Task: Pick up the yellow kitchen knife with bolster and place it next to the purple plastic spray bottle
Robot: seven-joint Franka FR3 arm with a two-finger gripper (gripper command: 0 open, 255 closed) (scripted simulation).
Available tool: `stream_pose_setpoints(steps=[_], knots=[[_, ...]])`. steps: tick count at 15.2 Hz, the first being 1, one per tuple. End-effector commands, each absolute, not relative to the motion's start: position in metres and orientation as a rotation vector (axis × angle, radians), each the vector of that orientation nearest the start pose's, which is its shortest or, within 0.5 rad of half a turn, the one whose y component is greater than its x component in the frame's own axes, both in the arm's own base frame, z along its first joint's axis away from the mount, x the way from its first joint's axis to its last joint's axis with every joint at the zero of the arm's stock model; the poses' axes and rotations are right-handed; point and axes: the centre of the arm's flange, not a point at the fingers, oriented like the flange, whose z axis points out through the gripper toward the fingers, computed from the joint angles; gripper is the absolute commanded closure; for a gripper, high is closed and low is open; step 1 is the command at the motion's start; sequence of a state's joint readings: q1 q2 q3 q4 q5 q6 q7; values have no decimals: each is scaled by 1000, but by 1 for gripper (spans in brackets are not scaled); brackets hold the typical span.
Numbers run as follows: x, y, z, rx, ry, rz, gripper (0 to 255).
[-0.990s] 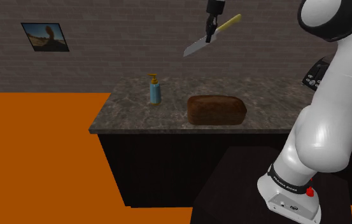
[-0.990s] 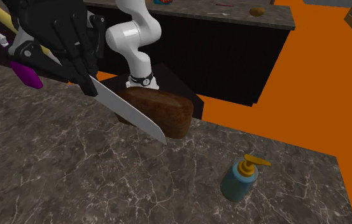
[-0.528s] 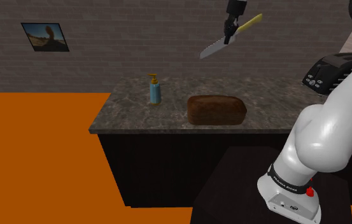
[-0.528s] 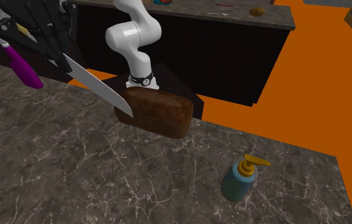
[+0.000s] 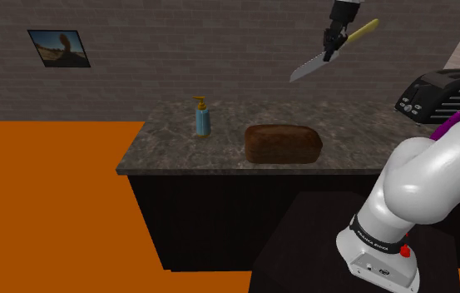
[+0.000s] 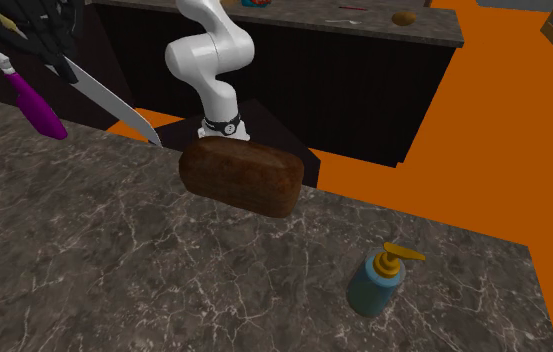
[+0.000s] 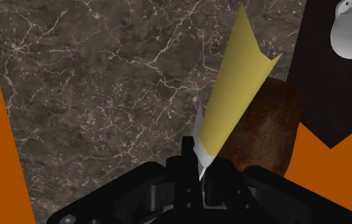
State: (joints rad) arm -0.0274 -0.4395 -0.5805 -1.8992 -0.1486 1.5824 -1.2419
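A black gripper (image 5: pixel 333 39) hangs high above a dark marbled counter (image 5: pixel 170 150). Its two fingers are clamped on a yellow-handled kitchen knife (image 5: pixel 310 68) close to where the handle meets the blade. The knife is held aslant, with the grey blade pointing down and the handle up. The height is probably so that it clears the brown loaf (image 5: pixel 283 143) below. The purple spray bottle (image 5: pixel 445 127) sits farther toward the shoulder view's right, tilted, near a dark toaster (image 5: pixel 436 90) and partly behind the white arm. A blue soap dispenser (image 5: pixel 202 119) stands well apart on the other side of the loaf. The carry looks about midway — the knife has yet to reach the bottle, come down and be released beside it.
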Motion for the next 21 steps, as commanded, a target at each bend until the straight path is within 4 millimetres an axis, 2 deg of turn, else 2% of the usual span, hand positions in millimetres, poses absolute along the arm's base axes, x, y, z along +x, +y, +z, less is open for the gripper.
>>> stream_pose_setpoints(steps=[1, 18, 19, 21], knots=[[296, -313, 646, -2954, -1029, -161, 255], [79, -369, 646, -2954, -1029, -161, 255], [59, -374, 646, -2954, -1029, -161, 255], [59, -374, 636, -2954, -1029, -161, 255]])
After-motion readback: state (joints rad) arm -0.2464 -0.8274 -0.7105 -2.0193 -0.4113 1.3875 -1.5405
